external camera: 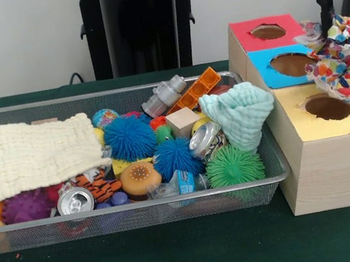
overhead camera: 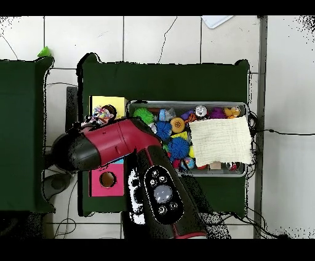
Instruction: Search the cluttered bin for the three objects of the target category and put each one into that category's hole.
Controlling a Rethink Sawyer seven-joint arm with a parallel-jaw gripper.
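My gripper hangs over the wooden box at the right, shut on a multicoloured patterned cloth. The cloth droops between the blue hole and the yellow hole, hiding the fingertips. The red hole lies farthest back. From above, the patterned cloth sits partly over the yellow top, and the red top shows past the arm. In the wire bin, a cream cloth drapes over the left side. A mint cloth stands bunched at the right end.
The bin also holds blue spiky balls, a green spiky ball, a purple one, crushed cans, orange bricks, a wooden cube and a tiger-striped toy. The red arm covers the box's middle from above.
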